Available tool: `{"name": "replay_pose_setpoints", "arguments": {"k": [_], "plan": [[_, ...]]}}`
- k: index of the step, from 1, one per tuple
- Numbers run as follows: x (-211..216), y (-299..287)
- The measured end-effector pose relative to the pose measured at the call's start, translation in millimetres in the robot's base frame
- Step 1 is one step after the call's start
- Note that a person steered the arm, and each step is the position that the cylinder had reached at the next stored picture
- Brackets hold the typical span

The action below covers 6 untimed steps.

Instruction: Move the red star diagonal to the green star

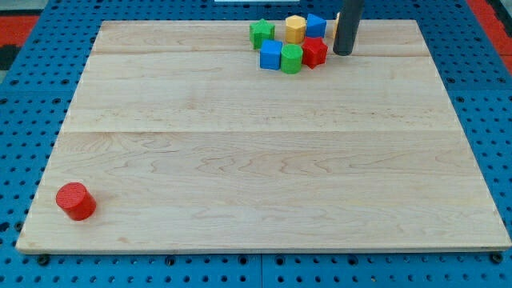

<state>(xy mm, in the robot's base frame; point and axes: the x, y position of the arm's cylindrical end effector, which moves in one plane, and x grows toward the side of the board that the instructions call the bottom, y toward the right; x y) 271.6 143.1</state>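
One step right of red star [315, 52]: my tip [343, 53].

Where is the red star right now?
The red star sits near the view's top, right of centre, touching the green cylinder on its left, with my tip just right.

Laboratory test bench: wooden counter [264, 176] mounted on blue perforated base plate [24, 104], with small coloured blocks [290, 44] for pushing trials.
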Motion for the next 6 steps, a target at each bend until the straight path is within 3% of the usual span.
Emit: {"name": "replay_pose_setpoints", "arguments": {"k": [3, 5, 6], "plan": [[-6.0, 0.1], [13.0, -177.5], [22.8, -196.5]]}}
